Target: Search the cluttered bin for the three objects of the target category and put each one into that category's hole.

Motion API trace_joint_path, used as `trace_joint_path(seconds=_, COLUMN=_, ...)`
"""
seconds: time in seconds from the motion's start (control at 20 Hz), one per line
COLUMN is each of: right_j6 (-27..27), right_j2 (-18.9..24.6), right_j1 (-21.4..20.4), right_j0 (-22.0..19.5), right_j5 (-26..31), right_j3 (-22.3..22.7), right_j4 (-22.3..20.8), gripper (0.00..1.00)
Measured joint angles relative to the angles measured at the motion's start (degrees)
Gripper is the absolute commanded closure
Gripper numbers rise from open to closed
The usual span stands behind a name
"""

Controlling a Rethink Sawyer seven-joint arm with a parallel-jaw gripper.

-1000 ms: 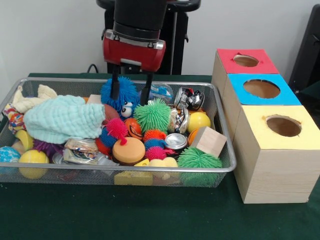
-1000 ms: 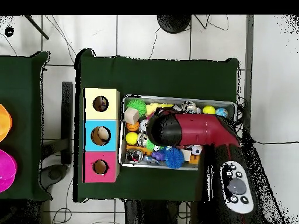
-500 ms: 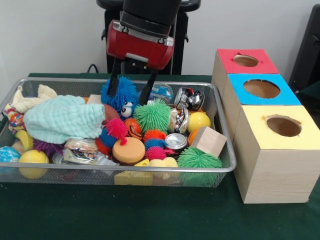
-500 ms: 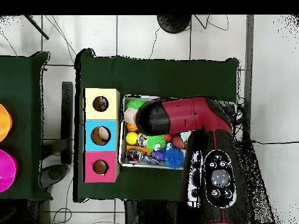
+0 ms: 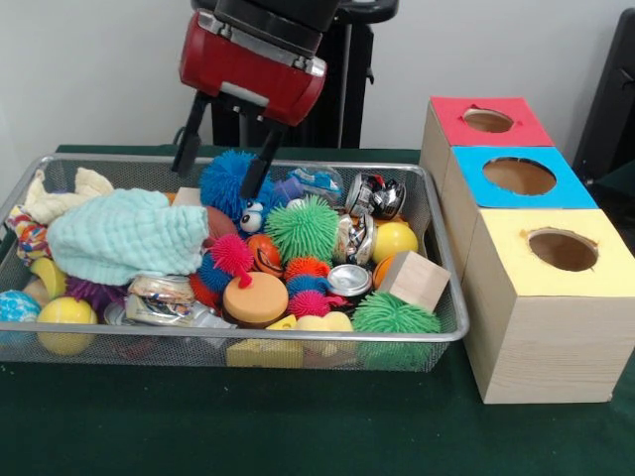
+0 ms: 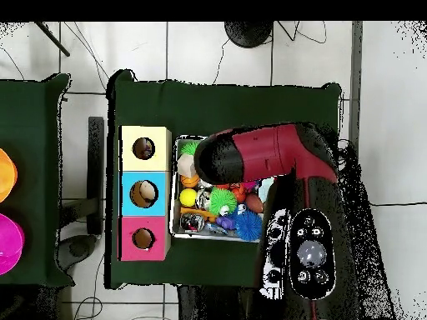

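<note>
**Mia:** Where is the robot's gripper (image 5: 223, 161) right now?

**Sam:** It hangs high above the front part of the bin (image 5: 298, 340). Its two black fingers are spread wide apart, and there is nothing between them.

**Mia:** And where do the toys have to go?

**Sam:** Into the hole (image 5: 563, 249) in the yellow-topped box (image 5: 551, 307). That box sits just beside the bin, at its near right end. The blue-topped box (image 5: 518, 176) and the red-topped box (image 5: 488, 120) stand in a row behind it.

**Mia:** Which toys does it want?

**Sam:** I can't tell for sure. The spiky ones could be it. A green spiky ball (image 5: 303, 228) lies right in front of the blue fuzzy toy, and another green one (image 5: 394, 315) lies by the bin's front wall.

**Mia:** Are those hard to pick up?

**Sam:** I think they are light and squishy. The soft spikes bend, so the fingers should close around the round middle, not just pinch the spikes. The shiny crushed can (image 5: 376, 193) next to them looks slippery and could get in the way.
</note>
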Motion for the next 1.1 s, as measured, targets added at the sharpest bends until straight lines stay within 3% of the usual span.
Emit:
trace_joint_path(seconds=0.65, right_j6=0.0, right_j2=-2.9, right_j1=0.6, right_j0=0.0, right_j5=0.0, right_j3=-5.1, right_j4=-4.3, gripper=0.0)
trace_joint_path(seconds=1.1, right_j6=0.0, right_j2=-2.9, right_j1=3.2, right_j0=-0.7, right_j5=0.0, right_j3=-5.7, right_j4=-4.1, gripper=0.0)
